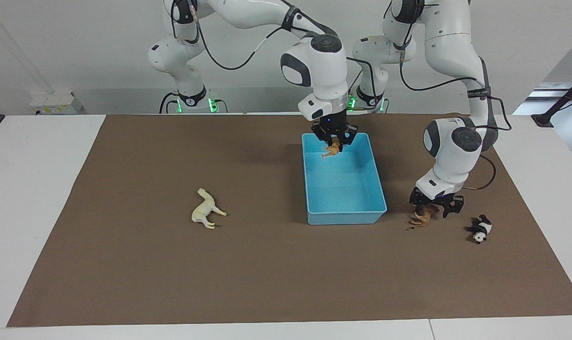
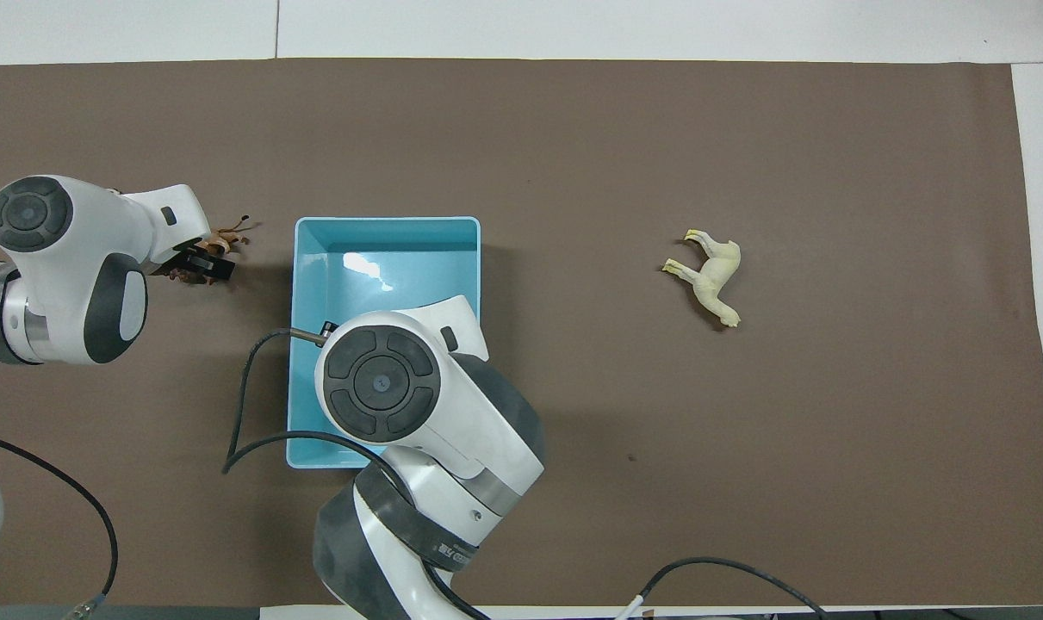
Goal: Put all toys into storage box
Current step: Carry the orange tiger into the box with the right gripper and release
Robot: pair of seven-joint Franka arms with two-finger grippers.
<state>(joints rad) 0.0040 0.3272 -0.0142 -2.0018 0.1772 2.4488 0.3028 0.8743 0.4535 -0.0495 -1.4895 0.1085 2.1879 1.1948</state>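
The right gripper [image 1: 335, 140] hangs over the storage box [image 1: 378, 189], jaws clamping the tiger [image 1: 331, 150], while the left gripper [image 1: 432, 207] is down on the brown maned animal [image 1: 422, 218], its jaws unclear.

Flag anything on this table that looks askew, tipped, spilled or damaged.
Two toys stand out: the panda lies tipped over by the left arm, and the cream horse lies flat on its side on the brown mat, legs out sideways, toward the right arm's end of the table. The blue storage box sits square, and nothing looks spilled or broken.

Table [image 1: 40, 189] w/ brown mat [image 1: 267, 264] (box [image 1: 345, 217], toys).
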